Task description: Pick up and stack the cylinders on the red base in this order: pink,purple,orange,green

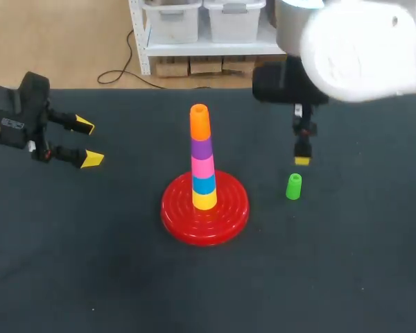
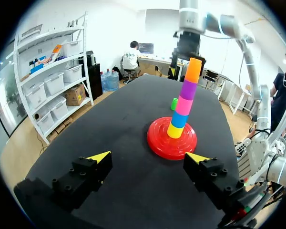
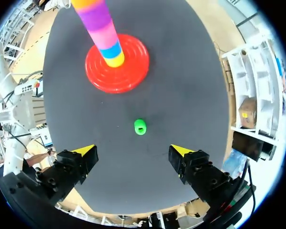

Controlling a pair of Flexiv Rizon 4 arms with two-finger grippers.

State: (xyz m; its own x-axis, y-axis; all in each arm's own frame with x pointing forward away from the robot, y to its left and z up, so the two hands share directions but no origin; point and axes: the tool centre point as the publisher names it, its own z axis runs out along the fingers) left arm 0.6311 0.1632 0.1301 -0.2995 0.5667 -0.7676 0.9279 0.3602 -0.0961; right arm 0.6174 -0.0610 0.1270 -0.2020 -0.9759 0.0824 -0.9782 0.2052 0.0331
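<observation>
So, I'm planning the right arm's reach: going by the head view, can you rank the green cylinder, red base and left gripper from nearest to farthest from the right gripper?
1. Green cylinder, close by the right gripper.
2. Red base, mid-table, further left.
3. Left gripper, at the table's far left.

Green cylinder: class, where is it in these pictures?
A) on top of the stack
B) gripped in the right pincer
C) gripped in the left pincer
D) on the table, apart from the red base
D: the green cylinder sits on the table, clear of the red base, ahead of the open right pincer.
</observation>
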